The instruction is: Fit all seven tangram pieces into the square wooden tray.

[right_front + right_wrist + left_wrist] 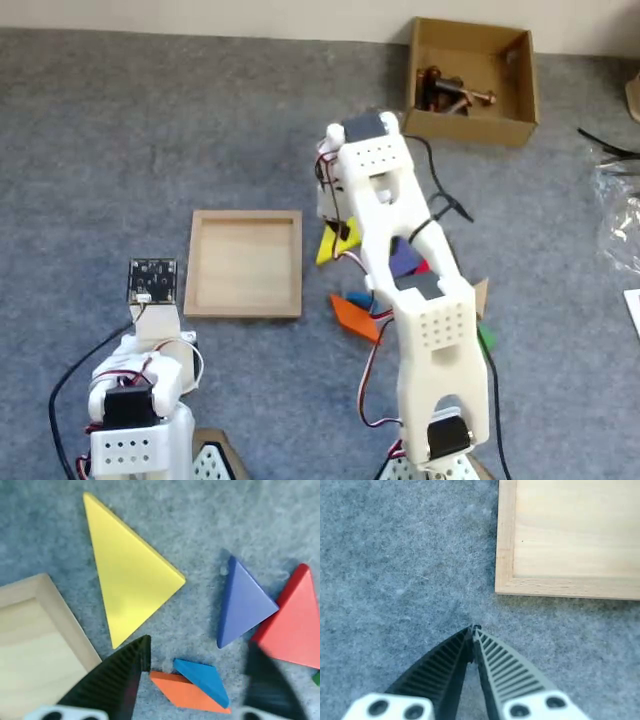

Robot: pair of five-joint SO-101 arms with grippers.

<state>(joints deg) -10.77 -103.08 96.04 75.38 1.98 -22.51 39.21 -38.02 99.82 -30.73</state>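
Observation:
The square wooden tray (245, 262) lies empty on the grey felt; one of its corners (507, 585) shows in the left wrist view. My left gripper (472, 628) is shut with nothing in it, just off that corner and low over the felt. My right gripper (197, 655) stands open above the loose pieces, right of the tray (30, 645). Beneath it lie a yellow triangle (127, 575), a dark blue triangle (242, 602), a red triangle (295, 625), a light blue parallelogram (202, 677) and an orange piece (185, 692). The right arm partly covers the pieces (357, 315) in the high view.
A cardboard box (470, 68) holding small objects stands at the back right. A clear plastic bag (620, 215) and cables lie at the right edge. A green piece (487, 335) peeks out beside the right arm. Bare felt stretches left of the tray.

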